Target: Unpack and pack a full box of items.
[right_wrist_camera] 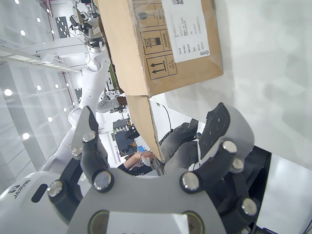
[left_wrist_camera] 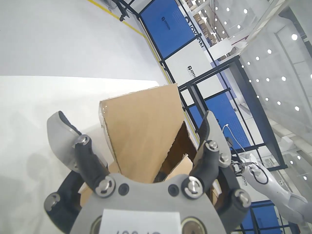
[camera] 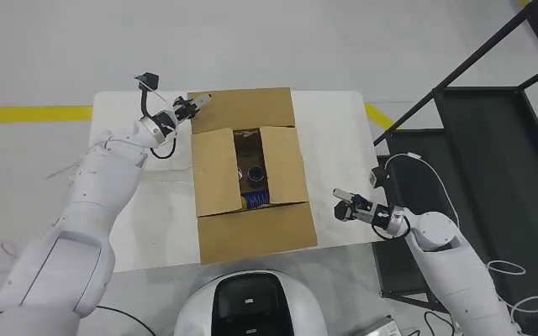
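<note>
Two grippers, both with jaws spread wide and nothing held, bracket the box [camera: 252, 228] standing in the middle of the table [camera: 336, 118]. My left gripper [camera: 195, 102] is at the box's far left corner. From its wrist camera a flap [left_wrist_camera: 146, 103] stands straight ahead, in line with the gap between the fingers [left_wrist_camera: 58, 127], though I cannot tell whether anything touches it. My right gripper [camera: 340, 204] hangs off the near right corner, apart from the cardboard, with the labelled side wall [right_wrist_camera: 170, 37] ahead of it. The side flaps [camera: 282, 164] lean inward, leaving a slot whose long axis runs away from me. Through it I see a blue item [camera: 256, 199] and a dark round item [camera: 255, 175]. I judge the unpacking barely begun, and the left arm is the nearer to a flap.
</note>
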`<action>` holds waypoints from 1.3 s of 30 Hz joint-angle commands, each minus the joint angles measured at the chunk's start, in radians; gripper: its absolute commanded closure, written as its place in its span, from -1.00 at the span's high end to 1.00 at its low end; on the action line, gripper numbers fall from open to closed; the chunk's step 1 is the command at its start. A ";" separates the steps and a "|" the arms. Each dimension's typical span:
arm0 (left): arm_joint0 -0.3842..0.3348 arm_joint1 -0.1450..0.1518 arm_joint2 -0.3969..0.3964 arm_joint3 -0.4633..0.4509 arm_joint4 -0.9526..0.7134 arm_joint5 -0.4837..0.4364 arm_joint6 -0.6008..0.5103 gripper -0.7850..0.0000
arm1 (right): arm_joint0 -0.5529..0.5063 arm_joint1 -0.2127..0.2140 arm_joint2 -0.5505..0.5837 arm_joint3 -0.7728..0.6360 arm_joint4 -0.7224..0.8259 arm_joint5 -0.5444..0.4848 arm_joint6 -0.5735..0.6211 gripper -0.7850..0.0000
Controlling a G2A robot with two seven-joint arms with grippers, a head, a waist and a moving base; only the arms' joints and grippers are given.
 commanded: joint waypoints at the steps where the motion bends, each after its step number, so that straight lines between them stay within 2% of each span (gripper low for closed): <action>1: -0.003 -0.012 -0.004 0.015 -0.034 -0.006 -0.021 1.00 | -0.003 0.000 0.001 -0.001 0.002 0.003 -0.003 1.00; 8: -0.017 -0.028 -0.047 0.051 -0.177 -0.108 -0.128 1.00 | -0.006 0.000 -0.006 0.021 0.015 0.035 0.026 1.00; 11: -0.019 -0.025 -0.077 0.052 -0.263 -0.156 -0.216 1.00 | 0.008 -0.001 -0.019 0.046 0.012 0.045 0.024 1.00; 15: -0.023 -0.014 -0.109 0.045 -0.346 -0.187 -0.343 1.00 | 0.044 -0.012 -0.065 0.087 -0.022 0.038 -0.059 1.00; 19: -0.022 0.000 -0.136 0.027 -0.408 -0.213 -0.434 1.00 | 0.073 -0.025 -0.126 0.110 -0.011 0.040 -0.062 1.00; 28: 0.034 0.036 -0.134 -0.129 -0.446 -0.162 -0.494 1.00 | 0.099 -0.047 -0.182 0.095 0.233 0.054 0.063 1.00; 39: 0.111 0.105 -0.123 -0.310 -0.481 -0.094 -0.562 1.00 | 0.164 -0.074 -0.208 0.076 0.536 0.118 0.137 1.00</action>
